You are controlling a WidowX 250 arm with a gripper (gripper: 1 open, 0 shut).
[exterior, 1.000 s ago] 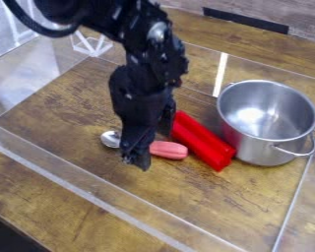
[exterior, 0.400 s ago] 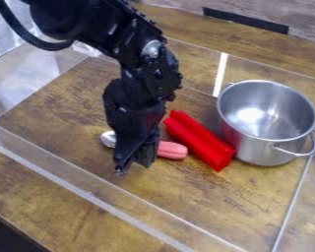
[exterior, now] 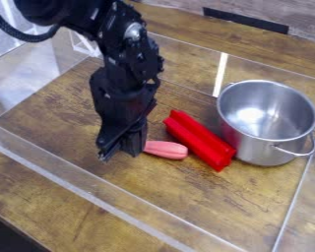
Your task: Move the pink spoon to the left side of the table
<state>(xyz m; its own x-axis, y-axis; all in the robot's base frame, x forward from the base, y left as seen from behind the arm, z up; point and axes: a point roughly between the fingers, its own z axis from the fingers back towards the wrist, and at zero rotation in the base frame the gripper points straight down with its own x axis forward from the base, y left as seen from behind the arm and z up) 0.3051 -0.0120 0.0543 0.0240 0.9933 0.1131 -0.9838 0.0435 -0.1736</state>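
The pink spoon (exterior: 165, 150) lies flat on the dark wood table (exterior: 68, 103). Only its salmon-pink handle shows, and the silver bowl end is hidden behind the fingers. My gripper (exterior: 117, 149) points steeply down with its tips at the tabletop, right at the spoon's left end. The black fingers look apart. Whether they pinch the bowl I cannot make out, and the spoon is not lifted.
A red rectangular block (exterior: 201, 139) lies just right of the spoon, angled toward the steel pot (exterior: 267, 120) at the right. Low clear acrylic walls (exterior: 82, 192) edge the table. Bare wood stretches left of the gripper.
The arm has shifted left, from over the handle to the spoon's bowl end, now covering the silver bowl. The fingers have not closed. The pink handle lies almost where it was.
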